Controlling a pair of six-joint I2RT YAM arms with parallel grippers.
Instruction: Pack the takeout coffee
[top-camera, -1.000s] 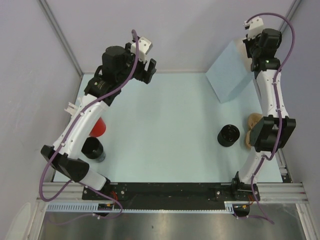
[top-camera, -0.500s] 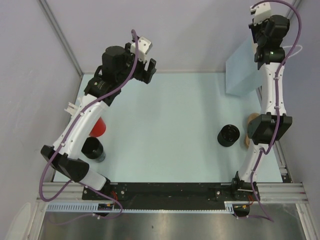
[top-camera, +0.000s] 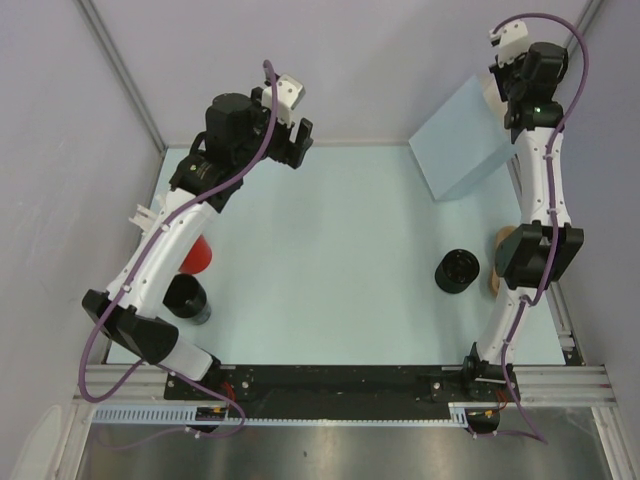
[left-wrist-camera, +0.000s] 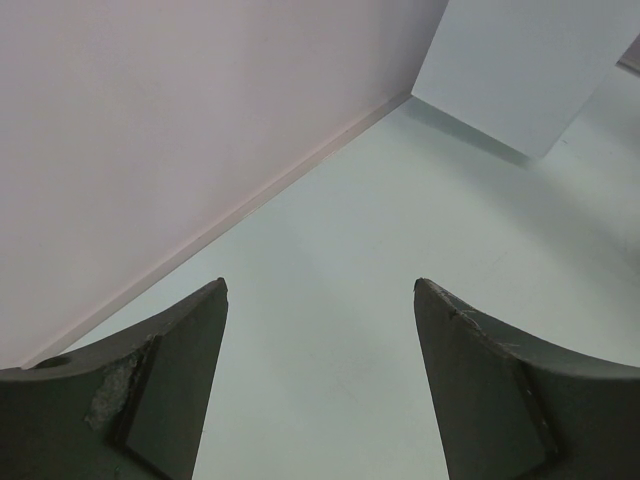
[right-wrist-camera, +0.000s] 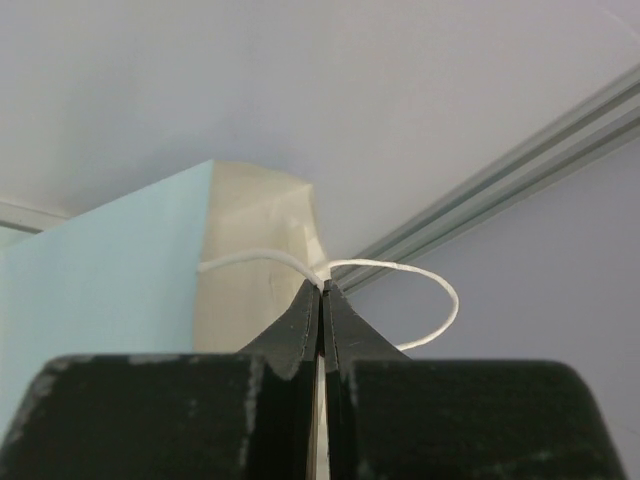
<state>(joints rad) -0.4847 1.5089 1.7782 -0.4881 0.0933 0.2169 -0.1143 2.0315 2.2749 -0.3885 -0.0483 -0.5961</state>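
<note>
Pale-blue bag (right-wrist-camera: 110, 280) raised by my right gripper (right-wrist-camera: 322, 285).
Jaws clenched on its handle (right-wrist-camera: 250, 254), bag below them, likely readying it for the cup (top-camera: 457, 270); left gripper (left-wrist-camera: 319, 285) released, empty.

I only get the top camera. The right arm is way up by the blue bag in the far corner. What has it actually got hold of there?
Observer: Its wrist camera shows the right gripper pinched shut on the white string handle of the paper bag. A loop of the string sticks out to one side.
Visitor: Is the top of the bag open or folded shut?
Observer: It looks open. In that view the bag's cream inside shows just behind the string.
Visitor: And the left claw, is anything in it?
Observer: No. Its wrist camera shows the left gripper with its fingers wide apart and only bare table between them.
</note>
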